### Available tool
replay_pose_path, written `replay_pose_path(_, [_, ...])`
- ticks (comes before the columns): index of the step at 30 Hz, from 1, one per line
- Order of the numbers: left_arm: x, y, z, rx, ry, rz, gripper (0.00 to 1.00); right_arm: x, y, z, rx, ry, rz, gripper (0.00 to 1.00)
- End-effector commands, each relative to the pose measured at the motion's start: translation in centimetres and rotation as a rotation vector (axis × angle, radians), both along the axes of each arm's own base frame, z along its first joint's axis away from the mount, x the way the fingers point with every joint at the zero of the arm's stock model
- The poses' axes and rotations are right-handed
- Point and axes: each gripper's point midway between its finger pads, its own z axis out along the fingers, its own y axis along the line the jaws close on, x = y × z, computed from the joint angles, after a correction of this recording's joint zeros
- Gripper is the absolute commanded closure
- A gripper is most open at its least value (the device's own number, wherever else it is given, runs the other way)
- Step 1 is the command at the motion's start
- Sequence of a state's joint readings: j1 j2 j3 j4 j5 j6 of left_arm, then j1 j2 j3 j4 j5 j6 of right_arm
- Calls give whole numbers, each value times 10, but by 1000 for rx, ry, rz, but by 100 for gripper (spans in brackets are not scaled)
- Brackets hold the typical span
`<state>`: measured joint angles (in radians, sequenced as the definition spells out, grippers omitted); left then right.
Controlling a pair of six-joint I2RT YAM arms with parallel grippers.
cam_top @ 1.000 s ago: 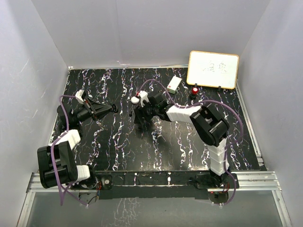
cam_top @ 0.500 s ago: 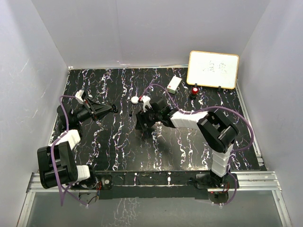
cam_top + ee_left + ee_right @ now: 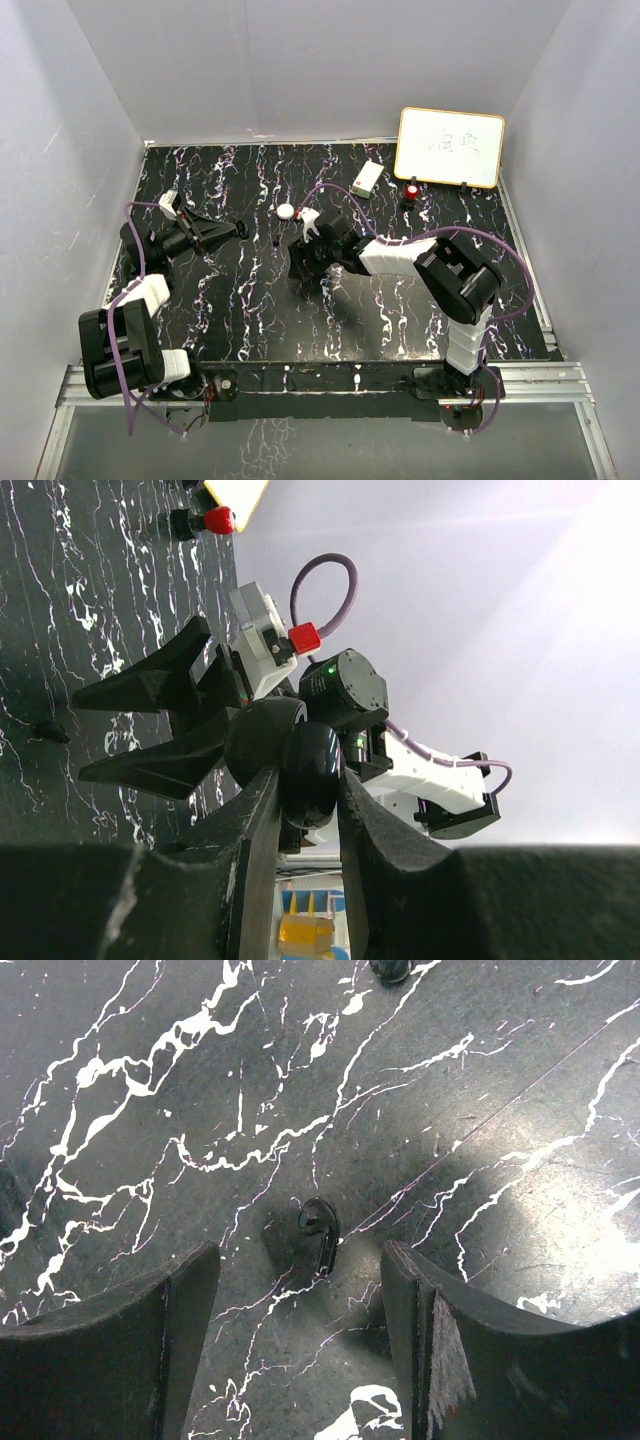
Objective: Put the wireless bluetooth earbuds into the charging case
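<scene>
R gripper, jaws wide, hangs above black earbud: centre, lower straight, close gently. L gripper clamps black case; hold steady.

A yellow-framed whiteboard stands at the far right of the black marbled bench, with a red-capped black object just beside it.

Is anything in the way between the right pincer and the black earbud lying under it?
Nothing visible. The black earbud lies on the marble table, framed by the open fingers of the right pincer, with only bare tabletop right around it.
</scene>
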<state>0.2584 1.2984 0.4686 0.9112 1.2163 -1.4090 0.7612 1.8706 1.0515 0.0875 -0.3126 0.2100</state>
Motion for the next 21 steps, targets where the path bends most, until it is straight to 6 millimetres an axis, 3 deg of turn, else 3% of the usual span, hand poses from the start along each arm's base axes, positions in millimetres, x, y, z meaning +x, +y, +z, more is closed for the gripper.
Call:
replay_pose_path(1, [-5, -3, 0, 7, -15, -16, 100, 13, 6, 27, 48, -82, -34, 37])
replay_pose_path(16, [-2, -17, -11, 17, 9, -36, 100, 10, 4, 21, -3, -105, -71, 37])
replay_pose_path(21, [-2, -18, -11, 16, 9, -38, 100, 6, 10, 14, -45, -121, -75, 45])
